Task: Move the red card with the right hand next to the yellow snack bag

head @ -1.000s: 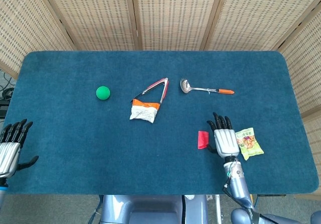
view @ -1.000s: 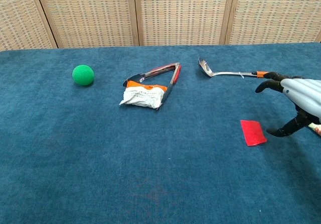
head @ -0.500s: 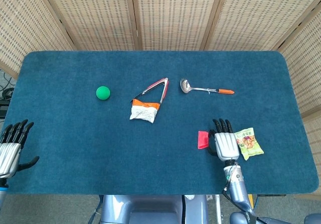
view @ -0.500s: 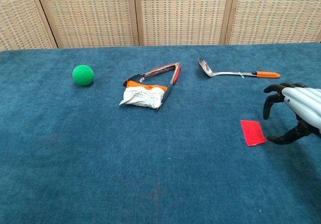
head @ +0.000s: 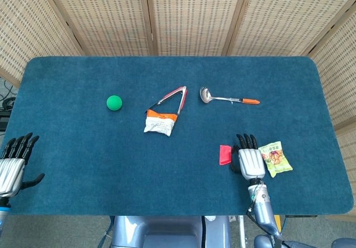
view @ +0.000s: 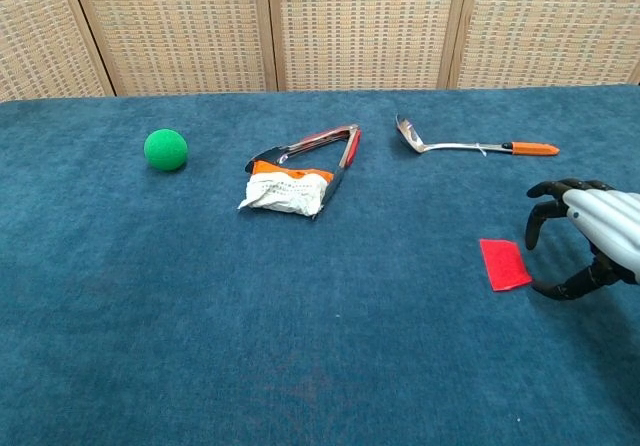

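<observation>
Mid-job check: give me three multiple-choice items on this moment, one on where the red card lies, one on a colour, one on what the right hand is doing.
1. The red card lies
A. left of the right hand
B. on the yellow snack bag
C. beside the green ball

2. The spoon has a handle tip that is
A. green
B. orange
C. white

3. The right hand
A. holds the card
B. holds the spoon
C. holds nothing

Answers: 1 A, the card lies flat just left of the hand. 2 B, the tip is orange. 3 C, the chest view shows fingers curved over bare cloth.
</observation>
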### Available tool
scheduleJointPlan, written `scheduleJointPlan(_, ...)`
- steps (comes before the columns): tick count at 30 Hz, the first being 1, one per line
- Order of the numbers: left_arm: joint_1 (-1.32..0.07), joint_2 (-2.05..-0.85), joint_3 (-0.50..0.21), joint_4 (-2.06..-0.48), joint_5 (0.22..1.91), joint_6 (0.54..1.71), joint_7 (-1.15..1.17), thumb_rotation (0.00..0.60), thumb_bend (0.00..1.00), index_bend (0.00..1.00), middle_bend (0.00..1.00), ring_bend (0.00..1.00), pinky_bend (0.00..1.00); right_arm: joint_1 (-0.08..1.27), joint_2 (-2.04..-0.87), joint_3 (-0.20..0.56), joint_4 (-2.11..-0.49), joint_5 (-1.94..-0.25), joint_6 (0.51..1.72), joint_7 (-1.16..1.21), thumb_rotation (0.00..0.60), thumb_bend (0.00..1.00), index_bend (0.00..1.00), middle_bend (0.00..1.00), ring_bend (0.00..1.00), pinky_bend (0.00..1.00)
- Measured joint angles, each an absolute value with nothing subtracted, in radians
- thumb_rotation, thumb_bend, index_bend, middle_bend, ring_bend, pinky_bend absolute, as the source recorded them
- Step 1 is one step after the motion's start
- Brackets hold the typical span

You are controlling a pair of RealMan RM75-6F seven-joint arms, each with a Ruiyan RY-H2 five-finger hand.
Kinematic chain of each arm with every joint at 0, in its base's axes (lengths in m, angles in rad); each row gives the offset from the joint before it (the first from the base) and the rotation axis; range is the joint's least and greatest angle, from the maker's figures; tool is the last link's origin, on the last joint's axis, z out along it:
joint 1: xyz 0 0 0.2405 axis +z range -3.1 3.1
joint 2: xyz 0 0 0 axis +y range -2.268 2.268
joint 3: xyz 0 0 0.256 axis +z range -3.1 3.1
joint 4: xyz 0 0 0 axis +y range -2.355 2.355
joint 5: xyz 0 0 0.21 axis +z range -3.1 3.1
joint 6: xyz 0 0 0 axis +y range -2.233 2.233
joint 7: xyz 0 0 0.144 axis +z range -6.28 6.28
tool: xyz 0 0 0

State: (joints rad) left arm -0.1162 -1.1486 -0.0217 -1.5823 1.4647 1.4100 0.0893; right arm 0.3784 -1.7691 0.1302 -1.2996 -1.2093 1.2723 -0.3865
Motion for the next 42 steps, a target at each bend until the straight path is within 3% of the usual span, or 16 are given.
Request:
scheduleJointPlan(27,-0.118,-1.149,-0.017,-1.587,1.473,1.409,0.088,0.6,0.22,0.0,0.0,0.0,0.0,0.38,-1.827,0.146,-1.231,-1.212,1.237,-0.361,0.6,0.26,0.45,0.13,0.0,0.0)
scheduleJointPlan(42,-0.119,-1.148,-0.014,-1.592,1.48,1.411,0.084,0.6,0.22,0.0,0.0,0.0,0.0,0.392,-1.832,0.163,-1.248,-1.217,1.231,-0.373,0.6,0.26,0.51,0.15,0.0,0.0)
